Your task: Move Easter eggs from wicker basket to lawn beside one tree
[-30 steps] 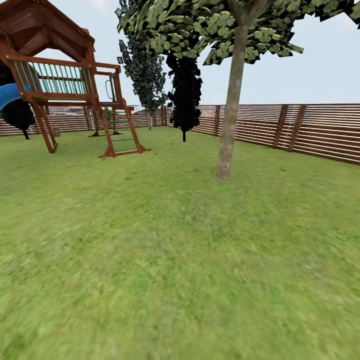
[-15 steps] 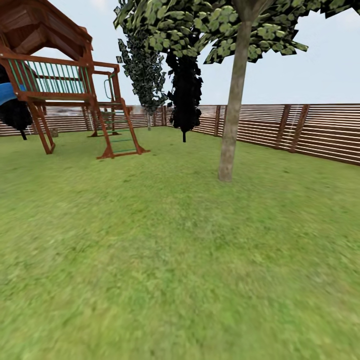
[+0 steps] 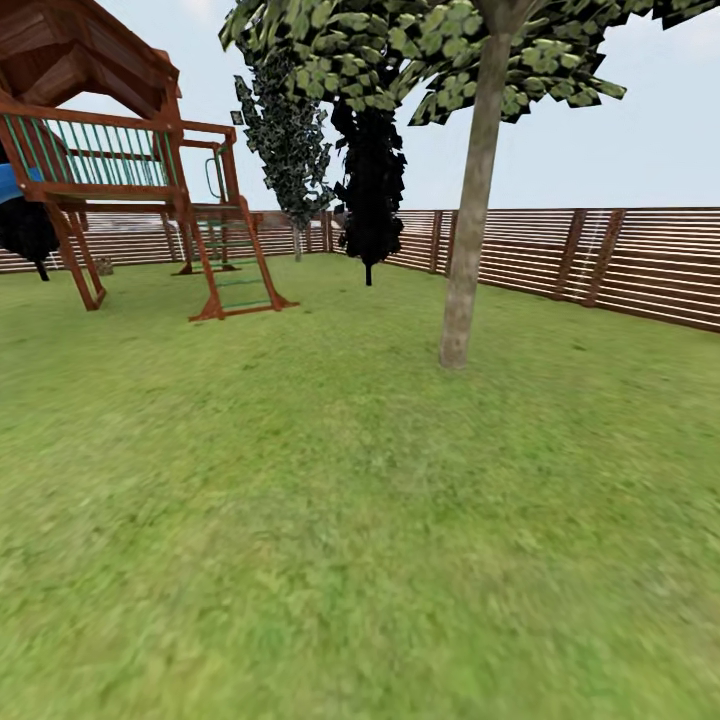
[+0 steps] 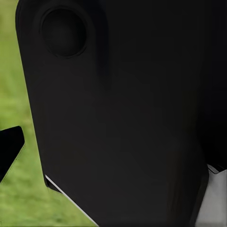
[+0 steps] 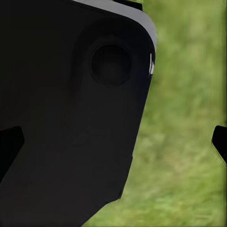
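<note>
Ahead of you and a little right of centre the tree [image 3: 467, 240] stands on the lawn [image 3: 330, 520], its long pale grey-brown trunk running straight up and leaning very slightly right toward a flat, blocky canopy of light green leaves. Against the picture a second ago, the whole head view has slid: the trunk's base sits a touch lower and further right, and the wooden playset [image 3: 110, 160] has drifted left, so your camera moved, not the things. The grass is mottled green and blurred near you. A brown horizontal-slat fence [image 3: 620, 265] rings the garden, with a near-black cone-shaped tree [image 3: 370, 185] before it. Each wrist view shows a smooth black robot panel over grass; I cannot tell whether your grippers are open or closed.
</note>
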Controlling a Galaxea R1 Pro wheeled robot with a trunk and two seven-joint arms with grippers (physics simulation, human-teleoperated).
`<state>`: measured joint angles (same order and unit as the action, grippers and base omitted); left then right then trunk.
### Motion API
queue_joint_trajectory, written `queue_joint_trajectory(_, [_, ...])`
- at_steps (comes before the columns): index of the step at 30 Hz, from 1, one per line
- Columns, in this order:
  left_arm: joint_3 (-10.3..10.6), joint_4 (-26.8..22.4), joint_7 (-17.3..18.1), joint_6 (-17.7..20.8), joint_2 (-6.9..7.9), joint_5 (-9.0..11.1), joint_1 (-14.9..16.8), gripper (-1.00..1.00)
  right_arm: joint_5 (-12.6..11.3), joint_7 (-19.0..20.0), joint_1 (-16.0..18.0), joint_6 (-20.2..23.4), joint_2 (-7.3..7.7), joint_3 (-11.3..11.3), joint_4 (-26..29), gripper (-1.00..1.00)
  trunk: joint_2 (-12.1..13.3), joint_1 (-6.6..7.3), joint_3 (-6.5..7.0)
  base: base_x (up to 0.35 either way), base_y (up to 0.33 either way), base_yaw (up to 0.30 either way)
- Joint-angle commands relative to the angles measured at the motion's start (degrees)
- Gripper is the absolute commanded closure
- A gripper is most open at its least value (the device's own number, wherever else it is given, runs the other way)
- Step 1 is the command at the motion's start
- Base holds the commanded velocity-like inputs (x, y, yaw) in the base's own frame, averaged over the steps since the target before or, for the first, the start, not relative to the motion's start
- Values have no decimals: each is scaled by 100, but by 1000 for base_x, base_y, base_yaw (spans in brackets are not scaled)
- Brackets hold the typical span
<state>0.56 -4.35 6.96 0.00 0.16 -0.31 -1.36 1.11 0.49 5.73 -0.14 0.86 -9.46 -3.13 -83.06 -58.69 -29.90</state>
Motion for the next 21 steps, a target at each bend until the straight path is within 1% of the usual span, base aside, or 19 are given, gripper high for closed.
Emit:
queue_joint_trajectory(1, [5, -13, 16, 0, 2, -4, -4, -100, 12, 5, 7, -2, 0, -29, -14, -100, -2, -3, -4, 335, 0, 0])
queue_joint_trajectory(21, [4, -13, 16, 0, 2, -4, -4, -100, 12, 5, 7, -4, 1, -29, -12, -100, -2, -3, -4, 335, 0, 0])
